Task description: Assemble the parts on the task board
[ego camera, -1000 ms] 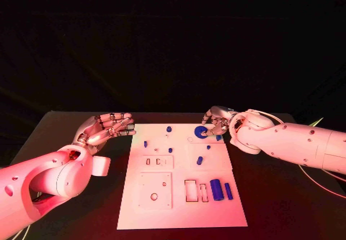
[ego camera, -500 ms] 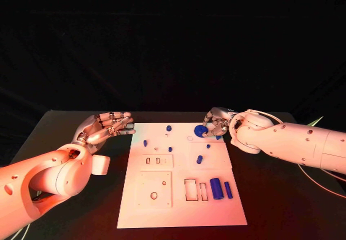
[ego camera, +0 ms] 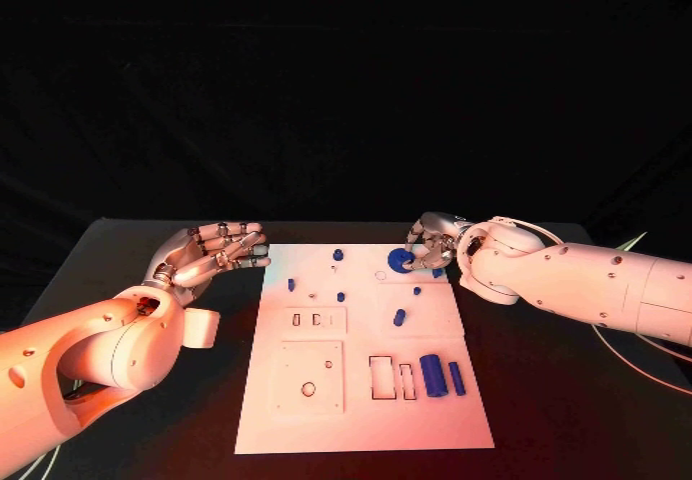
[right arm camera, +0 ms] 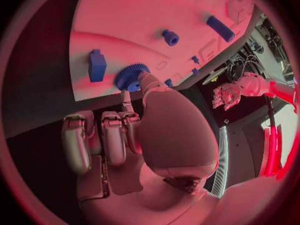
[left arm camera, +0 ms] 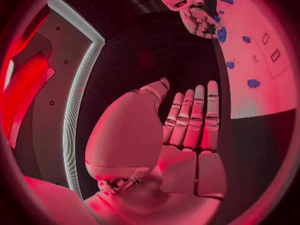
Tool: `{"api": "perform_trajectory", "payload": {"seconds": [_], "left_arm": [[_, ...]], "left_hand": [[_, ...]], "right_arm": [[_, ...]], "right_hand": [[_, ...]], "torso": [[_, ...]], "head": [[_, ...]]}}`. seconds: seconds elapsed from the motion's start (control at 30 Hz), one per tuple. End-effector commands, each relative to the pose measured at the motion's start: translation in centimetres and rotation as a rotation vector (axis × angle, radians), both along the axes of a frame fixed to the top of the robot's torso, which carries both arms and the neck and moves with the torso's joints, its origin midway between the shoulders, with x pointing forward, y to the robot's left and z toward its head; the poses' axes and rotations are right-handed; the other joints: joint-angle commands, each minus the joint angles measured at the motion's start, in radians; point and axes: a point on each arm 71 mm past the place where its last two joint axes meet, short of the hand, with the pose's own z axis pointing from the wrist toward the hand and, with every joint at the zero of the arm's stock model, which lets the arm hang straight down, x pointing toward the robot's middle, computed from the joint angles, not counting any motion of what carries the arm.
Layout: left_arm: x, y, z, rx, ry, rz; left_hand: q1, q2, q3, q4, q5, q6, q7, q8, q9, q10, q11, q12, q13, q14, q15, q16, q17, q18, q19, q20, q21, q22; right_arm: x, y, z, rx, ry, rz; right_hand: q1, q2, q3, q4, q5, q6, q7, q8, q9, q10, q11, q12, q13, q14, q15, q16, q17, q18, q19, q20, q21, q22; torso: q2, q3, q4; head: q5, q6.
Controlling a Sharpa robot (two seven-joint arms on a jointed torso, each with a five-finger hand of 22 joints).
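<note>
Head view: right hand still pinches the round blue toothed gear, at about the same height over the white task board; left hand stays spread, empty.

Scene bathed in reddish-orange light; background left almost black. Task board lit brightest, glowing pink against dim worktop. Soft shadows cast beneath both arms. Wrist views rendered deep red, edges strongly curved by fisheye, rims darkened, near surfaces slightly blurred.
</note>
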Motion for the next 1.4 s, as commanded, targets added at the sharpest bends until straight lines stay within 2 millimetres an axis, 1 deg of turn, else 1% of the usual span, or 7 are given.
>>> {"api": "perform_trajectory", "payload": {"seconds": [0.03, 0.43, 0.83, 1.0, 1.1, 1.3, 1.4], "left_arm": [[0.0, -0.2, 0.1, -0.005, -0.008, -0.019], [0.0, -0.1, 0.1, -0.005, -0.007, -0.018], [0.1, 0.0, 0.1, -0.004, -0.006, -0.018], [0.1, 0.0, 0.1, -0.004, -0.006, -0.019], [0.1, 0.0, 0.1, -0.004, -0.005, -0.018], [0.1, 0.0, 0.1, -0.003, -0.005, -0.018], [0.1, 0.0, 0.0, -0.003, -0.004, -0.018]], "left_hand": [[-0.005, -0.007, 0.003, -0.001, -0.003, 0.000, 0.029, -0.004, -0.001, 0.005, -0.001, -0.005, 0.000, -0.004, 0.000, -0.004, 0.001, 0.010, -0.006, 0.000, 0.003, -0.001], [-0.005, -0.007, 0.003, -0.001, -0.003, 0.000, 0.029, -0.004, -0.001, 0.005, -0.001, -0.005, 0.000, -0.004, 0.000, -0.004, 0.001, 0.010, -0.006, 0.000, 0.003, -0.001], [-0.006, -0.008, 0.003, -0.001, -0.003, -0.001, 0.029, -0.004, -0.001, 0.005, -0.001, -0.007, 0.000, -0.005, 0.001, -0.005, 0.002, 0.010, -0.007, 0.000, 0.004, -0.001], [-0.006, -0.008, 0.003, -0.001, -0.003, -0.001, 0.029, -0.004, -0.001, 0.005, -0.001, -0.007, 0.000, -0.005, 0.001, -0.005, 0.002, 0.010, -0.007, 0.000, 0.004, -0.001], [-0.007, -0.008, 0.003, -0.002, -0.003, -0.001, 0.029, -0.004, -0.001, 0.005, -0.001, -0.007, 0.000, -0.005, 0.001, -0.005, 0.003, 0.010, -0.008, 0.001, 0.004, -0.001], [-0.007, -0.007, 0.003, -0.002, -0.003, -0.001, 0.029, -0.004, -0.001, 0.006, 0.000, -0.007, 0.000, -0.005, 0.001, -0.005, 0.003, 0.010, -0.008, 0.001, 0.004, -0.001], [-0.007, -0.007, 0.003, -0.002, -0.003, -0.001, 0.029, -0.004, -0.001, 0.006, 0.000, -0.007, 0.000, -0.005, 0.001, -0.005, 0.003, 0.010, -0.008, 0.001, 0.004, -0.001]], "right_arm": [[-0.1, 0.1, -0.5, -0.008, 0.022, 0.001], [-0.2, 0.4, -0.4, -0.026, -0.004, -0.001], [-0.4, 0.9, -0.3, -0.051, -0.039, 0.021], [-0.4, 1.0, -0.3, -0.058, -0.039, 0.020], [-0.4, 1.0, -0.4, -0.060, -0.039, 0.015], [-0.3, 1.0, -0.4, -0.060, -0.040, 0.002], [-0.3, 1.1, -0.5, -0.061, -0.038, -0.007]], "right_hand": [[-0.020, -0.005, 0.005, 0.000, -0.002, 0.007, 0.001, -0.010, -0.003, 0.092, -0.008, 0.003, 0.250, 0.104, -0.003, 0.006, 0.263, -0.006, 0.105, 0.003, 0.004, 0.263], [-0.060, -0.029, -0.004, 0.000, -0.014, -0.007, 0.005, -0.029, -0.010, 0.082, -0.004, -0.008, 0.240, 0.104, 0.000, 0.006, 0.263, -0.006, 0.105, 0.005, 0.004, 0.263], [-0.063, -0.033, -0.006, 0.000, -0.016, -0.010, 0.005, -0.031, -0.011, 0.083, -0.003, -0.006, 0.242, 0.104, 0.001, 0.006, 0.263, -0.006, 0.105, 0.005, 0.004, 0.263], [-0.061, -0.032, -0.004, -0.002, -0.019, -0.007, 0.005, -0.030, -0.010, 0.084, -0.004, -0.005, 0.243, 0.104, 0.001, 0.006, 0.263, -0.006, 0.105, 0.006, 0.004, 0.263], [-0.054, -0.021, 0.006, -0.003, -0.025, 0.002, 0.003, -0.027, -0.008, 0.087, -0.005, -0.002, 0.246, 0.104, 0.000, 0.006, 0.263, -0.006, 0.105, 0.006, 0.004, 0.263], [-0.058, -0.013, 0.014, -0.001, -0.029, 0.015, 0.000, -0.023, -0.006, 0.090, -0.008, 0.001, 0.249, 0.104, -0.002, 0.006, 0.263, -0.006, 0.105, 0.005, 0.004, 0.263], [-0.107, -0.003, 0.015, 0.002, -0.002, 0.027, -0.005, -0.021, -0.003, 0.091, -0.012, 0.002, 0.250, 0.104, -0.006, 0.006, 0.263, -0.006, 0.105, 0.001, 0.004, 0.263]], "torso": [[0.000, -0.0009, -0.0002], [-0.001, -0.0003, -0.0002], [-0.001, -0.0001, -0.0006], [0.000, -0.0002, -0.0005], [0.000, -0.0004, 0.0001], [-0.001, -0.0001, -0.0004], [-0.001, 0.0000, 0.0000]], "head": [[0.000, -0.002], [0.000, -0.001], [0.000, -0.001], [-0.001, -0.001], [-0.001, -0.002], [0.000, -0.003], [0.000, -0.003]]}}
